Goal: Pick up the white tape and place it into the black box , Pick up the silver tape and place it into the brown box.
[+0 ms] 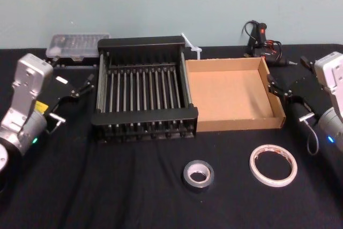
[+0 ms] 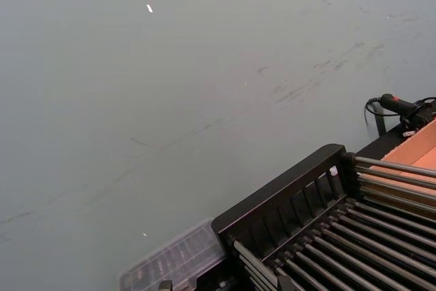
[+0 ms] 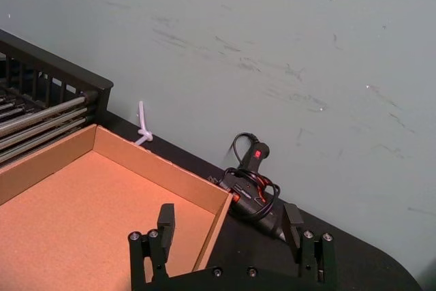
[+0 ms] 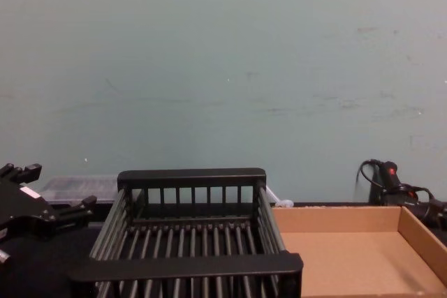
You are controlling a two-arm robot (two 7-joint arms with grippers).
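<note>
Two tapes lie on the black cloth: one wide thin white tape ring (image 1: 273,164), one small dark grey-silver tape roll (image 1: 198,173). One black slatted crate (image 1: 144,51) and one tan cardboard tray (image 1: 236,120) sit behind. The left gripper (image 1: 86,86) and right gripper (image 1: 274,88) flank them, both spread, empty.

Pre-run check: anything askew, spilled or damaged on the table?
Nothing stands out. The black box and brown box sit upright side by side; the silver tape and white tape lie flat in front. Both grippers, left and right, hang open at the sides.
</note>
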